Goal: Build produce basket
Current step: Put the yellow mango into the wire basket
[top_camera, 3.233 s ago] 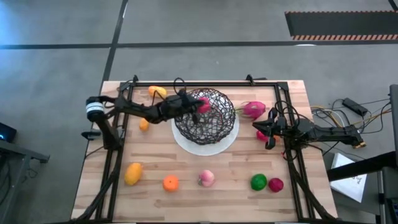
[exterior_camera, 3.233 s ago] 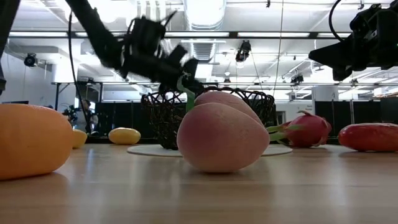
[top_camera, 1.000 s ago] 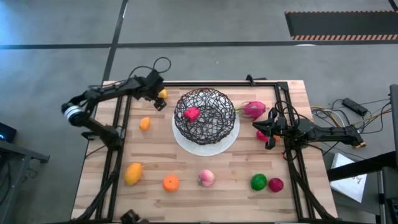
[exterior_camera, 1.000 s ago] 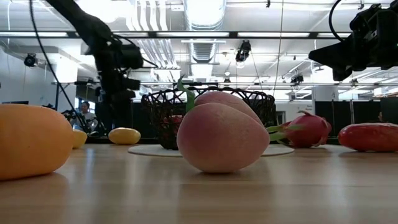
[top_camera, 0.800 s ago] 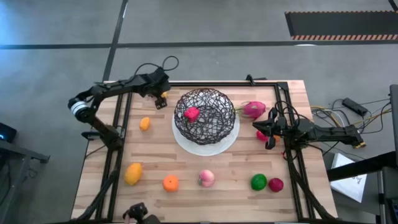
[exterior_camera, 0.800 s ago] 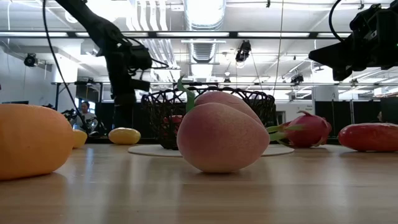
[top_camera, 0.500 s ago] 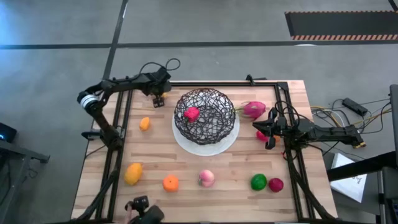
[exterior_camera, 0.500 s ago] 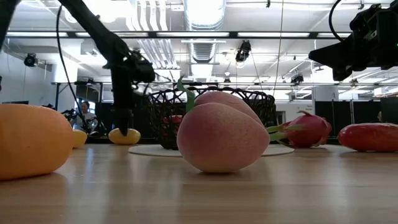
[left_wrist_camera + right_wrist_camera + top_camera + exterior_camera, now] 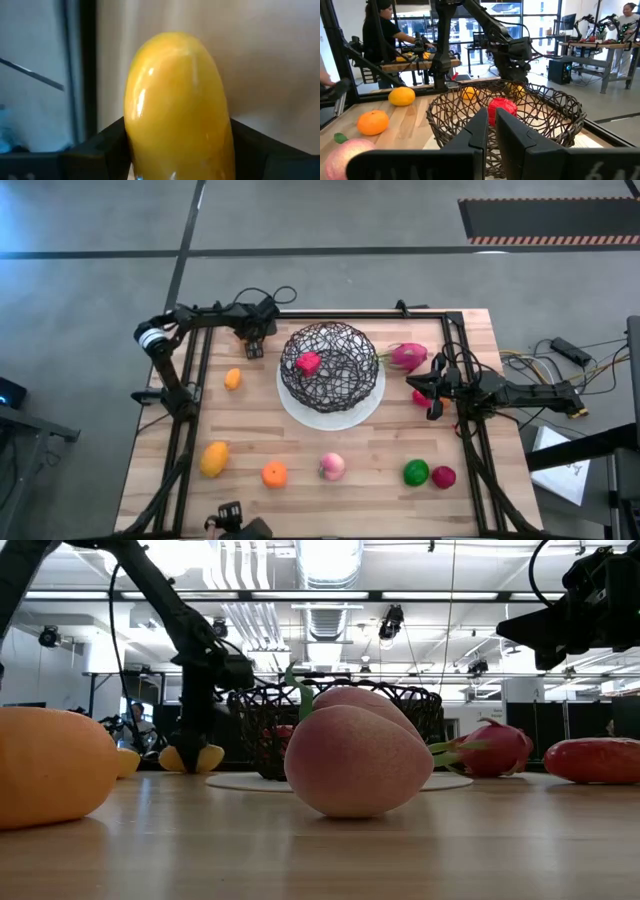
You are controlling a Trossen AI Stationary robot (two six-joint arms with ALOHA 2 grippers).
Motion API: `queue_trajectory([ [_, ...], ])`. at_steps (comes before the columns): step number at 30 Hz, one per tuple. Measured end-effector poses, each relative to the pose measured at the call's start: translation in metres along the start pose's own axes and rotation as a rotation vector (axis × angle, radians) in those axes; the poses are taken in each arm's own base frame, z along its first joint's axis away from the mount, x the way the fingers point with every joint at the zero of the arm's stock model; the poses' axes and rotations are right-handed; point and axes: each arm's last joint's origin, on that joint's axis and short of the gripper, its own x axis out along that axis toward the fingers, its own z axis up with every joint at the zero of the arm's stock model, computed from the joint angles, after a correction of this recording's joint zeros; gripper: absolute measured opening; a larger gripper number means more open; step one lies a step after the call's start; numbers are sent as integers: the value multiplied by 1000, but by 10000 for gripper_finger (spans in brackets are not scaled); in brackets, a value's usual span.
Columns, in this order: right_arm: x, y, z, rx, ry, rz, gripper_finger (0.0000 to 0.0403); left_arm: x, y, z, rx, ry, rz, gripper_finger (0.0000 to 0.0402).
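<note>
- Your left gripper [image 9: 254,338] is down at the far left of the desk [image 9: 340,500], just beside the basket [image 9: 330,364]; its fingers [image 9: 107,142] stand on either side of a yellow fruit [image 9: 177,107] and look pressed against it, and in the low view that fruit [image 9: 192,757] still sits on the desk.
- Your right gripper [image 9: 432,392] hangs above the desk's right side, near the basket, fingers [image 9: 472,132] close together with only a thin gap and nothing between them.
- The basket of black wire stands on a flat white plate [image 9: 300,411] in the middle of the far half of the desk; you can see one red fruit [image 9: 308,363] inside it, also visible from the right wrist [image 9: 502,109].
- A pink dragon fruit [image 9: 408,356] lies just right of the basket, and a red piece [image 9: 595,760] lies on the desk under the right arm.
- A small orange fruit [image 9: 232,378] sits left of the plate, apart from it.
- Along the near edge you have, from left to right, a yellow-orange fruit [image 9: 213,459], an orange [image 9: 274,474], a pink peach [image 9: 332,467], a green fruit [image 9: 416,472] and a magenta fruit [image 9: 443,477]; the last two are touching or nearly so.
- People [image 9: 382,30] are in the room beyond the desk.
</note>
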Motion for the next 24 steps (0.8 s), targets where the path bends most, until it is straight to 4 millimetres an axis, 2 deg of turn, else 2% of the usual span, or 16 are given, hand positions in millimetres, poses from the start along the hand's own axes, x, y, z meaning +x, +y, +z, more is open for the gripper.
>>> queue_trajectory([
  [6,0,0,0,0,0,0,28,-45,-14,-4,-82,-63,12,225],
  [12,0,0,0,0,0,1,28,-111,-31,-15,-197,-218,112,225],
  [16,0,0,0,0,0,0,28,-157,-41,-27,-315,-432,136,225],
  [20,0,0,0,0,0,0,28,-194,-52,-28,-440,-719,5,225],
  [24,0,0,0,0,0,0,28,-218,-66,-12,-489,-988,-214,225],
])
